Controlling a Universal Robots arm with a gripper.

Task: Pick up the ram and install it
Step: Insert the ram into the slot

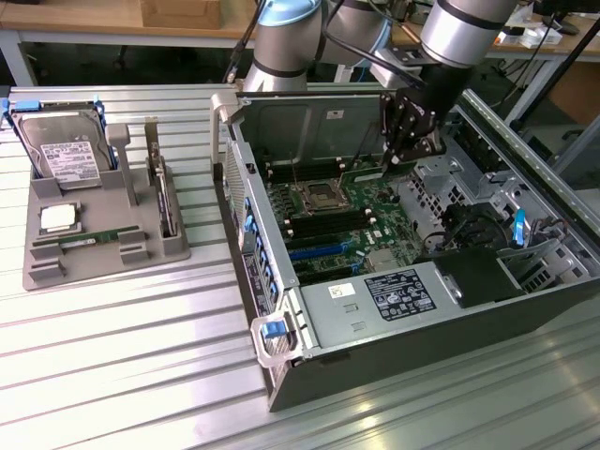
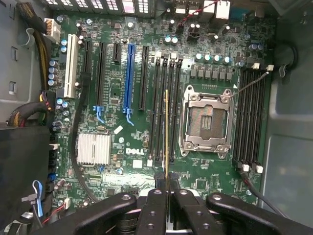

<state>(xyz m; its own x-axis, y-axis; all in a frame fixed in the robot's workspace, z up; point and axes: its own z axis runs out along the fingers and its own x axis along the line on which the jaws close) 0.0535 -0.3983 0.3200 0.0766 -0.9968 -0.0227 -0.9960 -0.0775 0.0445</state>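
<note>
Ext. cam is looking down at an angle from high up, mid-range, taking in the table (image 1: 112, 356), open PC case (image 1: 375, 366) & mobo (image 1: 328, 220). Wrist cam is facing straight down, sitting close over the mobo, sighting along the gripper (image 2: 167, 183) w/ the ram (image 2: 167, 127) edge-on in its grip. Both views are sharing the mobo around the CPU socket (image 1: 317, 197) (image 2: 205, 120).

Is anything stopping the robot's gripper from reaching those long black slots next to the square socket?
Probably not. The gripper, shut on the ram, hangs inside the open case right above the black slots, and nothing lies across those beneath it.
</note>
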